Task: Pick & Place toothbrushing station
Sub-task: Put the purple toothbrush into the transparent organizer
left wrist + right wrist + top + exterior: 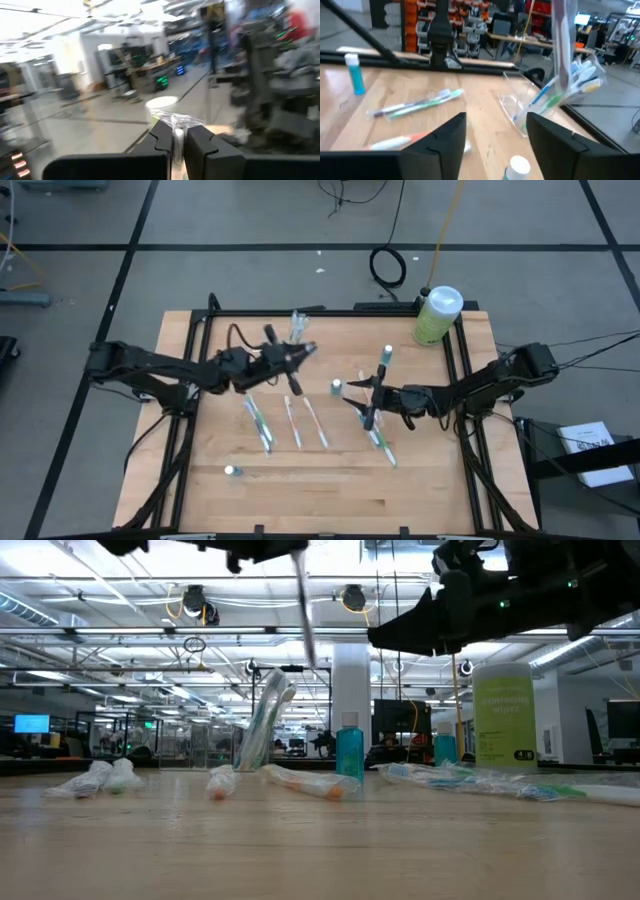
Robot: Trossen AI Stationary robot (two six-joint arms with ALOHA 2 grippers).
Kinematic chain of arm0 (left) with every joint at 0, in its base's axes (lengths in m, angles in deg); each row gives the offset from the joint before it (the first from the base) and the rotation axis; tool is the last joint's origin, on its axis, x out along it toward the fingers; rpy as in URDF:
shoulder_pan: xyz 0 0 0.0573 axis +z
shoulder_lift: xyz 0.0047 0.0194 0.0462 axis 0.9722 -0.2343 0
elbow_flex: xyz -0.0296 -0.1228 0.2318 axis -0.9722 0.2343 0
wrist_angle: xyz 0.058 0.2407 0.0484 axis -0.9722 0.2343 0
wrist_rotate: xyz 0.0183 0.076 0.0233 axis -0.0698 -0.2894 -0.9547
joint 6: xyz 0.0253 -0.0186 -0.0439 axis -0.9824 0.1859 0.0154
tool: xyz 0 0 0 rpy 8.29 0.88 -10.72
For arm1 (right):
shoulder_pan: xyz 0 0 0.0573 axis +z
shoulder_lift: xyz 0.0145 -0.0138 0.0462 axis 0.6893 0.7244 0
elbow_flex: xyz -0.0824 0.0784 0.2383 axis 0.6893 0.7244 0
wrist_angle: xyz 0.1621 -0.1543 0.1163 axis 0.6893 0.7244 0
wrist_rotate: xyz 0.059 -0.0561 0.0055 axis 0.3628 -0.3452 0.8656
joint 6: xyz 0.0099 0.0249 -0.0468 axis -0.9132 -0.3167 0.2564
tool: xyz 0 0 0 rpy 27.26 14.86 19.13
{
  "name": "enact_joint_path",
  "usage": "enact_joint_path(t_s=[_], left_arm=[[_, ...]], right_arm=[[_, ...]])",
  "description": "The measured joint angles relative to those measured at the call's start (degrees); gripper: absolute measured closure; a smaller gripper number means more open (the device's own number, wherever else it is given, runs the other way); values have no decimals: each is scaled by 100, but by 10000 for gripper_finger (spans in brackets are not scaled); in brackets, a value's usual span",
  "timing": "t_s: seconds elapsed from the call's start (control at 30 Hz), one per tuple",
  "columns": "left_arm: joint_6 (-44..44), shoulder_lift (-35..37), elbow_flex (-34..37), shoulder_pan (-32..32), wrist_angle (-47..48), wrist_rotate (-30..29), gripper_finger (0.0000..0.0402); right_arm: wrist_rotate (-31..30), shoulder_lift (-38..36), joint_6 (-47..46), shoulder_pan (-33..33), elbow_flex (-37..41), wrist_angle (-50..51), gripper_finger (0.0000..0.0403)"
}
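The toothbrushing station (pixel 298 326) is a clear plastic holder at the back middle of the table; it also shows in the low view (pixel 266 726) and, with several brushes in it, in the right wrist view (pixel 546 100). My left gripper (pixel 300 358) hovers just in front of the station, shut on a wrapped toothbrush (pixel 305 610) that hangs down from it. Crinkled wrapping (pixel 181 120) shows between its fingers. My right gripper (pixel 362 400) is open above the table's middle right, with nothing between its fingers (pixel 451 131).
A green bottle with a white cap (pixel 437 315) stands at the back right corner. Four wrapped toothbrushes (pixel 293 423) lie side by side mid-table, others (pixel 381 443) under the right arm. Small blue bottles (pixel 337 387) (pixel 386 355) (pixel 231 471) stand about.
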Motion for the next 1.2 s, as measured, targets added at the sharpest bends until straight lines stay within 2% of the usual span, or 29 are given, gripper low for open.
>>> enact_joint_path(t_s=[0.1, 0.23, 0.33, 0.53, 0.73, 0.93, 1.2], left_arm=[[200, 484, 0, 126, 783, -368, 394], [787, 783, -2, 431, 1807, -378, 391], [1036, 772, -2, 720, 2181, -359, 394], [1243, 413, 2, 1205, 2289, -332, 393], [1665, 101, 2, 1597, 2277, 258, 391], [1989, -148, 2, 1817, 2317, 301, 394], [2522, -447, 2, 2174, 2323, 812, 393]], right_arm=[[0, -348, -229, 0, 0, 433, 182], [3, -929, -163, -32, 0, 987, 177], [5, -1256, -40, -86, 0, 1317, 179], [4, -1451, -100, -162, 0, 1660, 183], [4, -1446, -194, -160, 0, 1766, 182], [6, -1446, -247, -160, 0, 1769, 187], [7, -1446, -285, -160, 0, 1768, 188]])
